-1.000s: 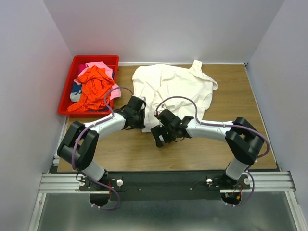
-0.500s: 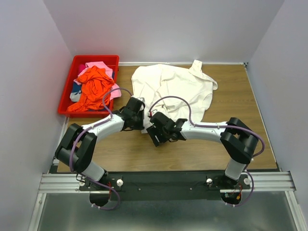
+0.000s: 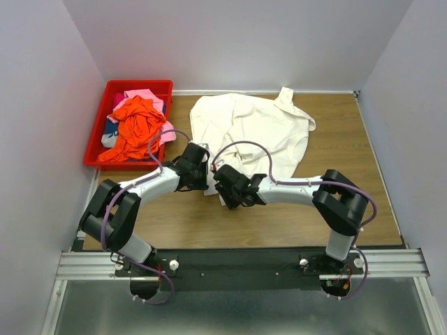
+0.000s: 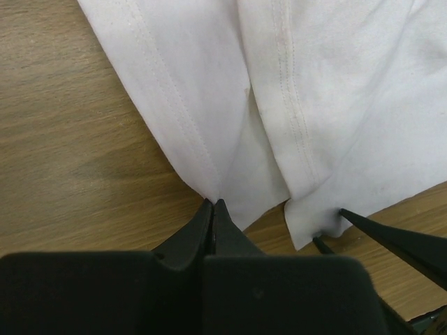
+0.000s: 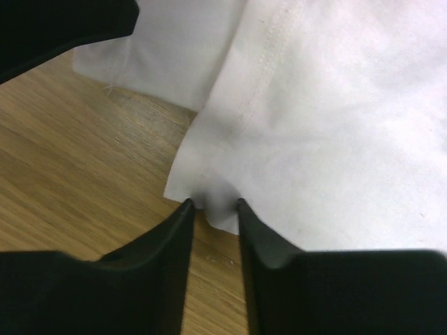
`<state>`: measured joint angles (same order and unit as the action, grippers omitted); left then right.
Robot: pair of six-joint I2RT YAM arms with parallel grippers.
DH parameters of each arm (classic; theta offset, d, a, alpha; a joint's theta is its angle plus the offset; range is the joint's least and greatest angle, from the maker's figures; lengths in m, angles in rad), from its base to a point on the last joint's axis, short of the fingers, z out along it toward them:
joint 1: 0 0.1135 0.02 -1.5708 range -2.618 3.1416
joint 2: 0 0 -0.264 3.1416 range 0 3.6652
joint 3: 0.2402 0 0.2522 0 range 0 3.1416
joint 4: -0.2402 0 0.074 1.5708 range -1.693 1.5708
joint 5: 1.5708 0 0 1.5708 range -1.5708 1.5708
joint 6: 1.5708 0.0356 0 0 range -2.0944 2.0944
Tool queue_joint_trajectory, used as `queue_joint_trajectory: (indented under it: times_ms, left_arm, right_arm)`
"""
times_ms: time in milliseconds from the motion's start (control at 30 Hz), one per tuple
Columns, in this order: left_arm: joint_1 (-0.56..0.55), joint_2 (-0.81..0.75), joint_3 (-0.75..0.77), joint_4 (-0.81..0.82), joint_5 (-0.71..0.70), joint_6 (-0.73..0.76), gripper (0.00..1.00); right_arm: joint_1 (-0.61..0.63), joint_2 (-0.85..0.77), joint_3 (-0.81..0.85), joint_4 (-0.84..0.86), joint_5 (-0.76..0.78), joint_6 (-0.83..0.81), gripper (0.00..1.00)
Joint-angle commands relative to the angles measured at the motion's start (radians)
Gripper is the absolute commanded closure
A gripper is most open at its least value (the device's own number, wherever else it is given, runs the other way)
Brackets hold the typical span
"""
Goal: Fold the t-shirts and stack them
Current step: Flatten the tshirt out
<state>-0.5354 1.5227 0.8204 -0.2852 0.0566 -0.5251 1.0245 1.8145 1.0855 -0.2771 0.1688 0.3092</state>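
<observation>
With the white t-shirt [image 3: 251, 129] lying on the table [image 3: 315, 240], our left gripper [image 4: 213, 209] clamped on its near hem and our right gripper [image 5: 211, 204] narrow astride the neighbouring hem corner, we should seat that corner deep before pinching.

From above, the fingertips of the left gripper [image 4: 213, 208] and right gripper [image 5: 213, 206] hide under their own wrists at the near hem of the white t-shirt [image 3: 251, 132], and both wrist views cut that shirt off at top and right. In the red bin [image 3: 140, 85], the dark blue-patterned shirt [image 3: 110, 131] shows only a sliver beneath the orange-red shirt [image 3: 136, 124], the pink shirt [image 3: 145, 95] half buried too. A dark blur [image 5: 63, 28] fills the right wrist view's upper-left corner, too soft to name.
</observation>
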Motion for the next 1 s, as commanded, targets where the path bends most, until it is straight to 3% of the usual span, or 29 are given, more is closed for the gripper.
queue_joint_trajectory:
  times_ms: [0, 33, 133, 267, 600, 800, 967]
  left_arm:
    - [0.014, -0.025, -0.01, 0.006, 0.002, -0.006, 1.0]
    - [0.017, -0.025, -0.01, 0.006, -0.003, -0.004, 1.0]
    - [0.038, -0.024, -0.006, 0.004, -0.009, 0.01, 1.0]
    - [0.078, -0.027, 0.008, -0.008, -0.015, 0.03, 1.0]
    - [0.218, -0.041, 0.169, -0.042, 0.043, 0.114, 1.0]
    - [0.305, -0.009, 0.341, -0.08, 0.11, 0.145, 1.0]
    - [0.36, 0.048, 0.595, -0.126, 0.147, 0.143, 1.0]
  right_arm:
    - [0.006, 0.034, -0.027, -0.005, 0.063, 0.025, 0.69]
    - [0.006, 0.029, -0.032, -0.008, 0.07, 0.028, 0.73]
    - [0.005, 0.008, -0.048, -0.011, 0.118, 0.039, 1.0]
    - [-0.035, -0.056, -0.068, -0.054, 0.161, 0.056, 1.0]
    - [-0.348, -0.357, -0.059, -0.171, 0.234, 0.051, 1.0]
    - [-0.532, -0.434, 0.049, -0.224, 0.273, -0.022, 1.0]
    - [-0.656, -0.428, 0.209, -0.24, 0.287, -0.099, 1.0]
